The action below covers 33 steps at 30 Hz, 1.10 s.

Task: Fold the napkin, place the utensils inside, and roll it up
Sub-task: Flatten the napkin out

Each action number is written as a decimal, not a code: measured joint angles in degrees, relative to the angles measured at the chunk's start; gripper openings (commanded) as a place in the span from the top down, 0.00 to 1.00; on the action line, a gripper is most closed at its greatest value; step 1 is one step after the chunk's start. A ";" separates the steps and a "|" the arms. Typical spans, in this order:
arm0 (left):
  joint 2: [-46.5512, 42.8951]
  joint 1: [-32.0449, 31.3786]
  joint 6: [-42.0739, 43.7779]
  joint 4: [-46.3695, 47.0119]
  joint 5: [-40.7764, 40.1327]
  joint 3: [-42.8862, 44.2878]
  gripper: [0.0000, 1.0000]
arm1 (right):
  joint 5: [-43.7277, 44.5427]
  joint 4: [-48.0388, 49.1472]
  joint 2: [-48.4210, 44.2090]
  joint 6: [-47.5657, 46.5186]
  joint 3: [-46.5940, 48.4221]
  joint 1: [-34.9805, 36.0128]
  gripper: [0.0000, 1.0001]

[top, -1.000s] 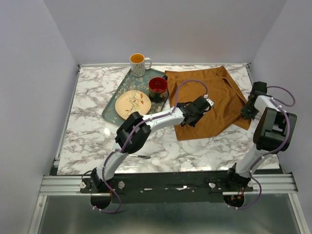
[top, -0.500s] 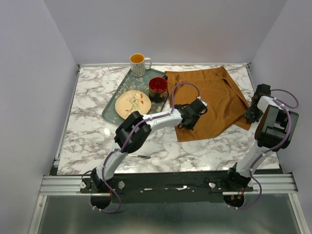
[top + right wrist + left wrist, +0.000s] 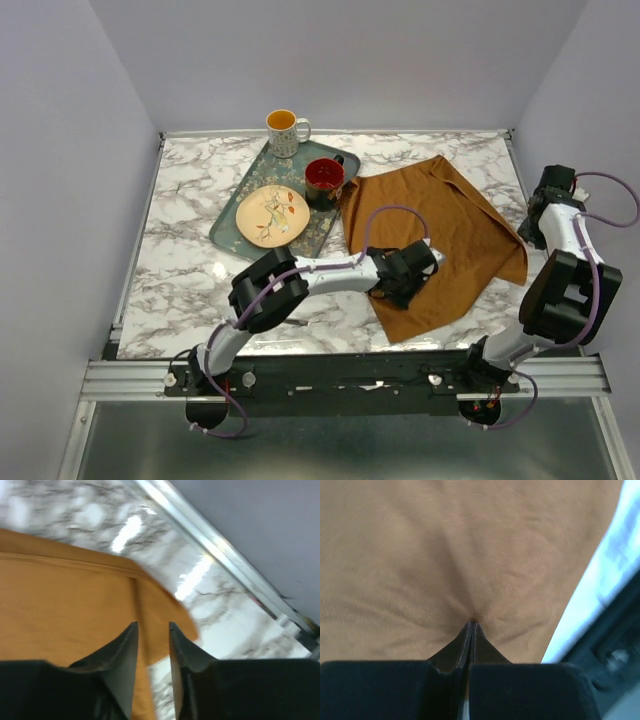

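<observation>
The thin rust-brown cloth napkin (image 3: 450, 225) has slid to lower centre, pinched in my left gripper (image 3: 471, 626); my right gripper (image 3: 152, 627) gapes beyond its right edge.

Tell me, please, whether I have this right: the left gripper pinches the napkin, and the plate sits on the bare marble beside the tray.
Not quite: the plate sits on the tray, not on the marble beside it, as the top external view shows. The left gripper does pinch the napkin, jaws shut on a fold of it.
</observation>
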 measured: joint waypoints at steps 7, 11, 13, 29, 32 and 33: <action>-3.56 -4.98 -0.85 -0.72 3.13 -4.90 0.83 | -15.61 2.32 -2.56 -2.38 0.15 1.70 0.32; -4.20 -3.56 -0.83 -3.08 3.06 -2.86 0.83 | -21.64 3.04 1.18 -3.43 0.76 6.78 0.33; -4.35 -2.40 -1.09 -3.10 3.26 -0.83 0.83 | -22.99 2.99 3.58 -2.69 2.16 10.62 0.34; -3.04 8.37 -6.43 2.16 3.30 -2.89 0.85 | -25.35 3.19 25.03 12.85 23.26 20.74 0.43; -3.04 8.04 -6.82 2.51 3.30 -3.96 0.85 | -25.40 3.17 27.45 13.79 25.75 20.83 0.43; -3.04 7.96 -6.84 2.64 3.28 -4.33 0.85 | -25.40 2.78 28.61 14.10 27.30 20.83 0.43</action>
